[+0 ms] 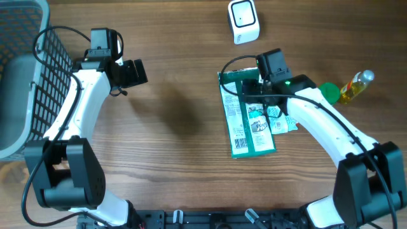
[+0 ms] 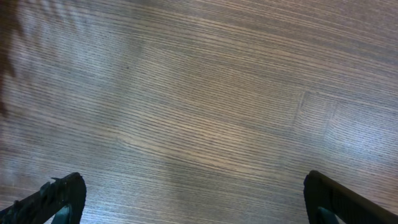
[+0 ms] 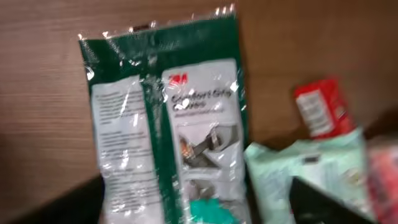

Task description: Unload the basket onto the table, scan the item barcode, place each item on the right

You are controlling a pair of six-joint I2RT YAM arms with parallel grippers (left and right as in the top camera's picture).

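Dark fingers (image 3: 326,202) of the right end effector (image 1: 252,89) show at the bottom corners of the wrist view, spread wide and gripping nothing. Below them a green packet (image 3: 168,124) of gloves lies flat on the wooden counter (image 1: 184,127), label facing up; the blur hides whether the fingers touch it. Seen from overhead, this end effector hangs over the packet's top end. A mint-green pouch (image 1: 278,119) lies against the packet's right edge, with a small red pack (image 3: 320,109) near it. A white scanner (image 1: 243,22) stands apart from the packet, toward the counter's far edge. Off to the right lie a yellow bottle (image 1: 356,86) and a green disc (image 1: 329,93). The left end effector (image 1: 133,72) hovers over the wood with its fingers wide apart, near a wire basket (image 1: 54,70).
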